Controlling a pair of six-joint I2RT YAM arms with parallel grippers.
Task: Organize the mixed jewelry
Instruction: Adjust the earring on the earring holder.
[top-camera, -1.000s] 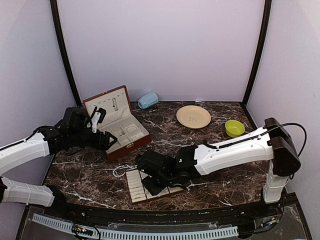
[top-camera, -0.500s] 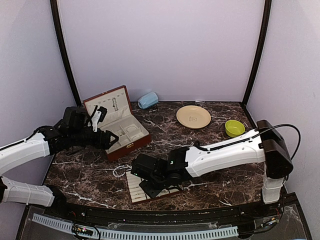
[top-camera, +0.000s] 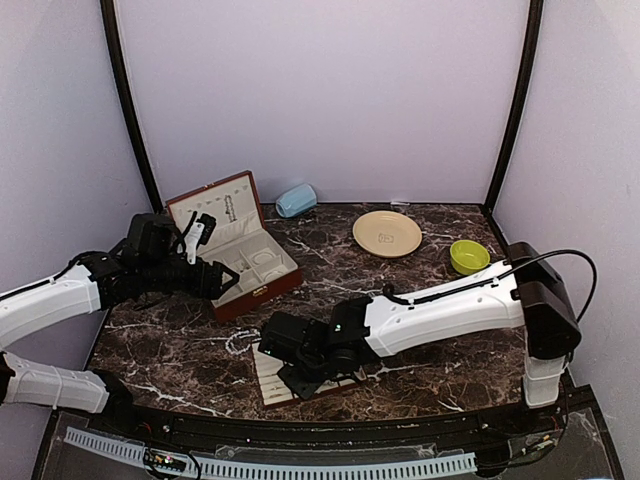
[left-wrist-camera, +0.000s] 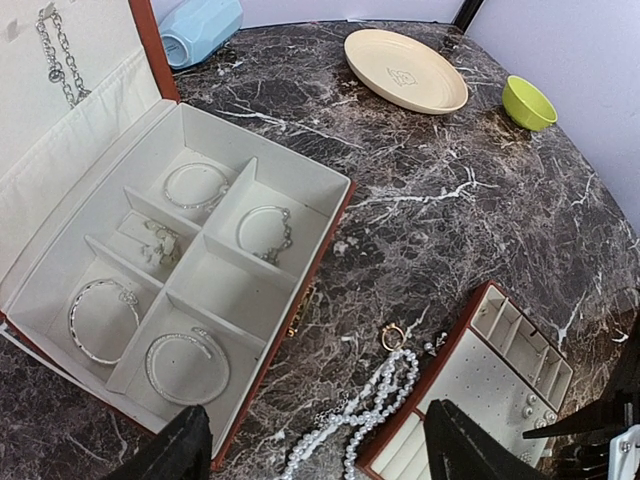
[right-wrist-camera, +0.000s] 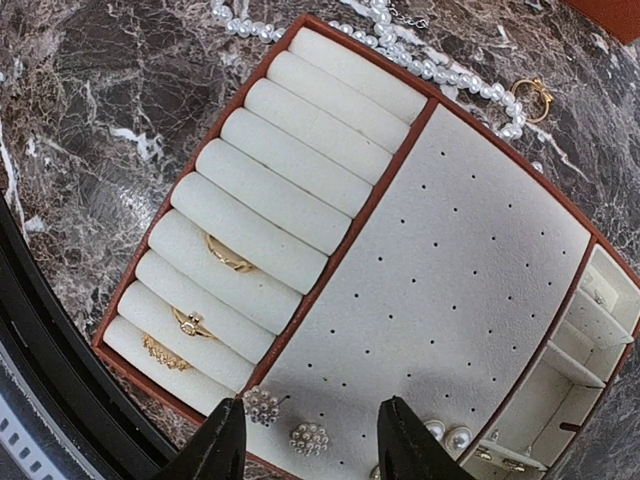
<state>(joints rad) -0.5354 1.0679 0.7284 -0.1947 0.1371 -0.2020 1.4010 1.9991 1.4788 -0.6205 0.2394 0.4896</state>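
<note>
The mixed jewelry lies between box and tray: a white pearl strand (left-wrist-camera: 372, 410) (right-wrist-camera: 420, 62), a gold ring (left-wrist-camera: 392, 336) (right-wrist-camera: 533, 95) and a tiny earring (left-wrist-camera: 437, 345) on the marble. My right gripper (right-wrist-camera: 315, 448) (top-camera: 292, 372) hangs open low over the cream slotted tray (right-wrist-camera: 470, 250) (top-camera: 266, 382). One pearl-cluster earring (right-wrist-camera: 309, 438) sits between its fingers and another (right-wrist-camera: 262, 405) beside the left fingertip. Three gold rings (right-wrist-camera: 228, 255) sit in the tray's rolls. My left gripper (left-wrist-camera: 320, 450) (top-camera: 215, 282) hovers open and empty above the strand, by the red-brown box (left-wrist-camera: 250, 300) (top-camera: 258, 290).
The box holds several silvery bracelets (left-wrist-camera: 265, 230) and a chain in its raised lid (left-wrist-camera: 60, 55). A few pearl studs (right-wrist-camera: 447, 436) sit on the tray's perforated panel. At the back stand a cream plate (top-camera: 387, 233), a green bowl (top-camera: 468, 256) and a blue cup (top-camera: 295, 200) on its side.
My right arm has slid left over the tray and its jaws have narrowed a little. The left arm and gripper have stayed put.
</note>
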